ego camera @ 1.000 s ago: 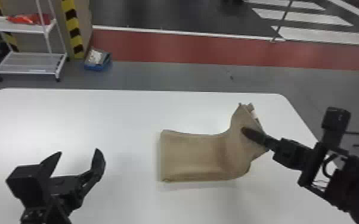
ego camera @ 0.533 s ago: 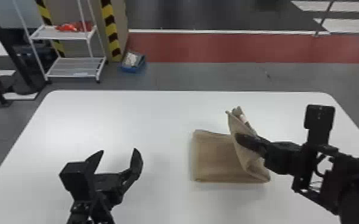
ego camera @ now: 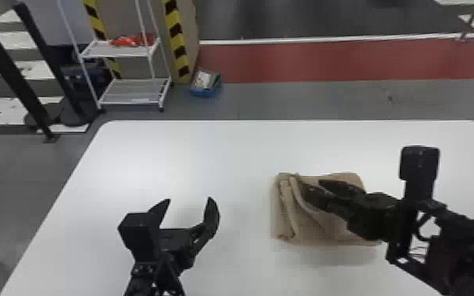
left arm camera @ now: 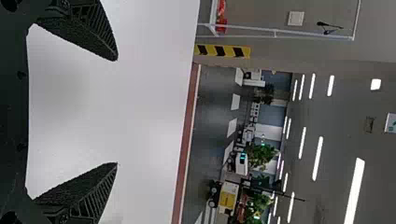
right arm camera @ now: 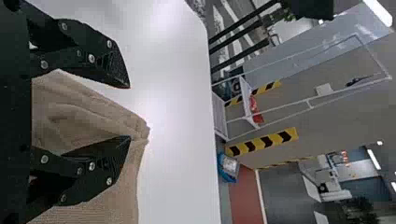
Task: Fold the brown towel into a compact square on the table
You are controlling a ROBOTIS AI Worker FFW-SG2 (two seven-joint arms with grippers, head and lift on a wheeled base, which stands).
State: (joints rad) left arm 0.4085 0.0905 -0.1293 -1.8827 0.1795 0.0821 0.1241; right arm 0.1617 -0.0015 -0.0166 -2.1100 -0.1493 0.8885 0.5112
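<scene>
We count one towel [ego camera: 317, 226], folded, on the right half of one surface [ego camera: 216, 157]. We hold two hands wide: right hand [ego camera: 311, 185] at the towel, left hand [ego camera: 188, 200] well apart from it.

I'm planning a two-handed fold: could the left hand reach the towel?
Probably: the left hand is open, with bare table between it and the towel; the right hand might crowd it.
</scene>
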